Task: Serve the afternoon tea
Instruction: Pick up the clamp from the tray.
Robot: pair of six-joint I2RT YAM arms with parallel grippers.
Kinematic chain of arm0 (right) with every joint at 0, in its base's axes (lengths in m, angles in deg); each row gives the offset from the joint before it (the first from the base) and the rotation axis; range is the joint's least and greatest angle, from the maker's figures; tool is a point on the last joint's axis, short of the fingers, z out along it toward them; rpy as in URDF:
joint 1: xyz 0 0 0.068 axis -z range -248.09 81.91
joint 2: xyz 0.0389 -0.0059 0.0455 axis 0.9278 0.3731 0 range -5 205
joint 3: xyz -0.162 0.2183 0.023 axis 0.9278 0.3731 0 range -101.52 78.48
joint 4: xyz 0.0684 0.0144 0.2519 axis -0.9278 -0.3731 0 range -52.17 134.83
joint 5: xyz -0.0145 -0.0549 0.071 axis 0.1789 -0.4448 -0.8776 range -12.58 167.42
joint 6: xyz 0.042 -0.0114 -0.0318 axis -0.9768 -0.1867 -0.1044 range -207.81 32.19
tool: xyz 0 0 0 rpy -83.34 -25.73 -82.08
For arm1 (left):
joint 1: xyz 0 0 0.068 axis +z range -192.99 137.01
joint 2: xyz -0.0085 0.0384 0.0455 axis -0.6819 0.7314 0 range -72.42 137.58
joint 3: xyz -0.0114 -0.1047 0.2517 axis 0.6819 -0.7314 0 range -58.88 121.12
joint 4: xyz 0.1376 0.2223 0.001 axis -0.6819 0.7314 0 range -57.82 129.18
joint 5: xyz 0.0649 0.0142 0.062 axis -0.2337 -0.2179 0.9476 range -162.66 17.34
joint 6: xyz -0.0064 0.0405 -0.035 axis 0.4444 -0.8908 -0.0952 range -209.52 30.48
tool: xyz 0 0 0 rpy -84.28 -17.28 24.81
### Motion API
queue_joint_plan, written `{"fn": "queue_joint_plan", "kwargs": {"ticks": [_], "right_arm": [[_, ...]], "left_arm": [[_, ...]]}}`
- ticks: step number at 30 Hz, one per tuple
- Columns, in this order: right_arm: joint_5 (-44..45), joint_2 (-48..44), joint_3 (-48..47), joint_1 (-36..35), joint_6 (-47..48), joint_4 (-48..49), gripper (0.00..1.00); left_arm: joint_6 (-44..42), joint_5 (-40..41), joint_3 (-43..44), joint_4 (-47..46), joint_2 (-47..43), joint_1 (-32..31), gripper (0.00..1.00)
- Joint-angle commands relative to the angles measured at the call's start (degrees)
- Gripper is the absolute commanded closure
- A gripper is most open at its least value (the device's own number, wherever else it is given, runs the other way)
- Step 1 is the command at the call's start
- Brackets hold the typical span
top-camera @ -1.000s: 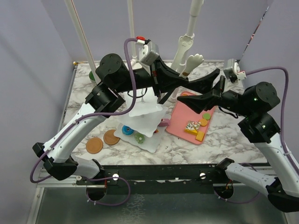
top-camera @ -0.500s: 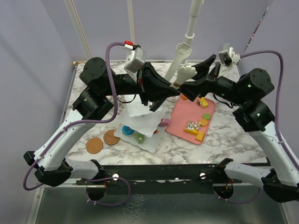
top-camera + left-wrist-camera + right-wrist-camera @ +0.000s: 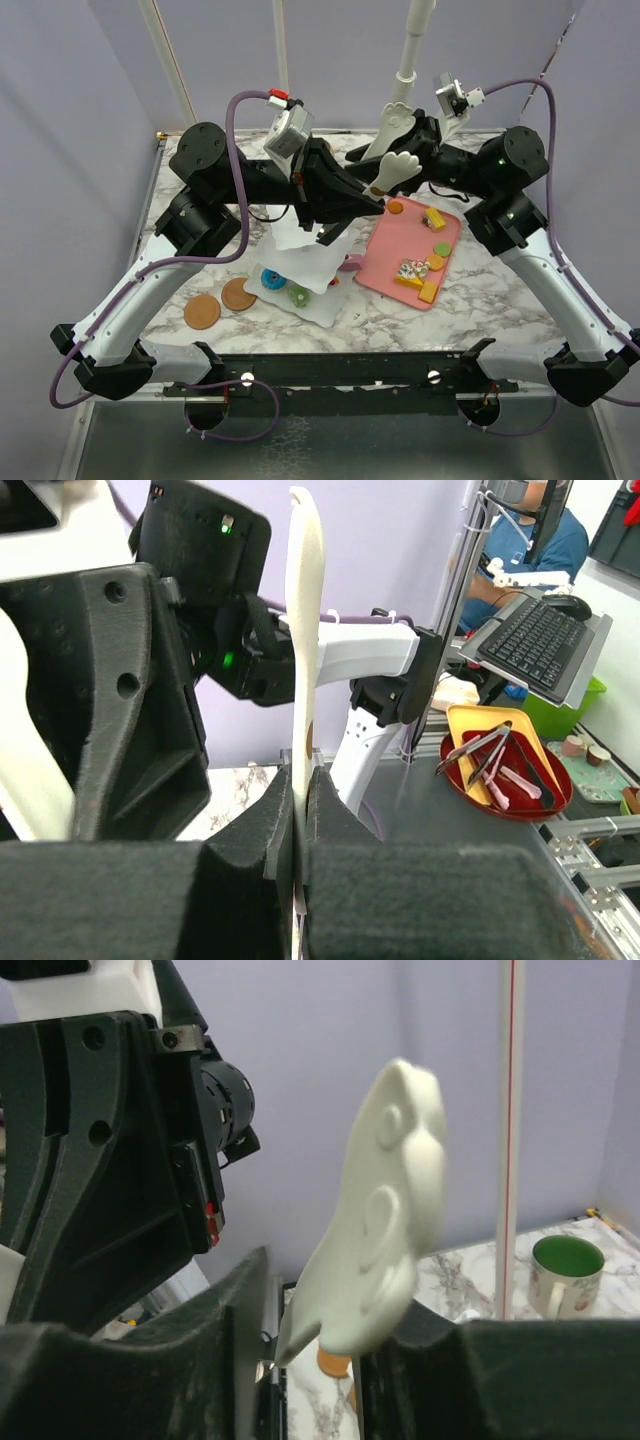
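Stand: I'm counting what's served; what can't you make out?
- Top view: left arm covers part of the stand's upper tiers.
- Top view: pastries on the lowest plate sit partly under the tier above.
- Wrist views: no stand; the green mug, right wrist, is small and blurred.

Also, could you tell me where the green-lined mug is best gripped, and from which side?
Probably the rim wall, from above: the green-lined mug stands upright, mouth open, so one finger can go inside, one outside. In the right wrist view a thin pole appears just left of it; avoid that side.
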Motion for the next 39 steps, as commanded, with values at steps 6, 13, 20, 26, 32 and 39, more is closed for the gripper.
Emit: {"fn": "queue_joint_plan", "kwargs": {"ticks": [6, 13, 20, 26, 32, 39], "right_arm": [[-8.7, -0.7, 7.2, 5.0, -12.3, 16.9, 0.99], [-19.2, 0.2, 9.7, 13.4, -27.9, 35.8, 0.99], [-20.5, -0.5, 10.8, 13.5, -26.6, 34.9, 0.99], [-20.3, -1.9, 14.3, 15.0, -30.0, 39.9, 0.99], [-18.8, -3.0, 17.4, 16.8, -35.6, 47.7, 0.99], [-17.2, -0.3, 19.5, 17.8, -46.0, 61.8, 0.99]], "left_arm": [[-2.5, 0.9, 1.1, -3.0, -0.7, 0.2, 1.0], [-6.2, 6.5, 2.8, -3.6, -1.1, 1.7, 1.0], [-7.2, 8.2, 6.3, -4.6, 0.2, 2.7, 1.0], [-8.5, 10.1, 7.4, -6.3, 0.2, 3.9, 1.0], [-9.9, 13.8, 5.9, -8.7, -1.1, 5.6, 1.0], [-9.4, 16.3, 6.1, -11.0, -1.5, 7.2, 1.0]]}}
